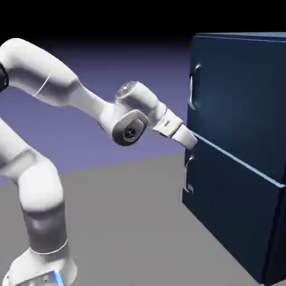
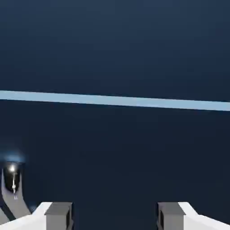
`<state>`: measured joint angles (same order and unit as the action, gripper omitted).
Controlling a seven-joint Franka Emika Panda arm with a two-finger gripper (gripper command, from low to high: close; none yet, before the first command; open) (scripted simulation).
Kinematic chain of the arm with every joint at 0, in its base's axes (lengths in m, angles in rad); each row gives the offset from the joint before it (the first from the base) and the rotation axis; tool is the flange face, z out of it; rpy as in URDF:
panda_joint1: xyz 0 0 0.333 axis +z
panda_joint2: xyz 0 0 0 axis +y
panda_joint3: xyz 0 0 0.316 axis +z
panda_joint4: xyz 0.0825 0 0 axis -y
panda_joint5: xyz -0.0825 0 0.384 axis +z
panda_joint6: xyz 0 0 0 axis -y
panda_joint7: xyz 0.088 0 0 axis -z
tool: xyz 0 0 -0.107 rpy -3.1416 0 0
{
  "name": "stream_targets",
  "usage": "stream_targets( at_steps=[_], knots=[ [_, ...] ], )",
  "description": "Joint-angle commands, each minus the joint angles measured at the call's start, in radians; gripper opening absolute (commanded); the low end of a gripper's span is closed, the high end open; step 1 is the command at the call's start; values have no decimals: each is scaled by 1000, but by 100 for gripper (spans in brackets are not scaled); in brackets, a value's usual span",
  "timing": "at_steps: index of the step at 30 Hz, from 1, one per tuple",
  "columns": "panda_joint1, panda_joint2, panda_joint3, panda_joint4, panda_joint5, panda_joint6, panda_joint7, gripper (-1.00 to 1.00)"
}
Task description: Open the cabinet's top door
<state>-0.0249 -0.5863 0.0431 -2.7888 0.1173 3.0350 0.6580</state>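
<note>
1. In the hand view the two grey fingertips (image 2: 58, 214) stand far apart at the bottom edge, with only dark cabinet face between them; the gripper (image 2: 114, 215) is spread wide and has hold of nothing.
2. Just beyond them, at that view's lower left, a curved silvery handle (image 2: 12, 186) catches a bright glint. It sits below the seam, so it belongs to the lower panel (image 2: 126, 148).
3. A light-blue seam (image 2: 115, 100) crosses the hand view from side to side, and above it the top door (image 2: 115, 45) fills the rest in flat navy.
4. From the exterior view, the white arm (image 1: 50, 84) reaches rightward and the gripper (image 1: 190, 138) points at the cabinet (image 1: 240, 156) close to the seam (image 1: 234, 157), near the front's left edge. Whether it touches the face cannot be told.
5. The top door (image 1: 240, 95) looks closed, flush with the cabinet front, its curved handle (image 1: 193, 86) near the left edge, above the gripper and apart from it.
6. The lower panel's small handle (image 1: 190, 187) sits below the gripper.
7. No brand, label or writing can be read on any surface.
</note>
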Motion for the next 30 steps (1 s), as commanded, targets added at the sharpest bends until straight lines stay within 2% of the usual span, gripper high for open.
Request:
stream_targets(
  at_steps=[1, 30],
  knots=[
    [-14, -6, 16, 8, 44, -1, -31, 0],
    [-410, -181, 479, 235, 1305, -23, -924, 0]
  ],
)
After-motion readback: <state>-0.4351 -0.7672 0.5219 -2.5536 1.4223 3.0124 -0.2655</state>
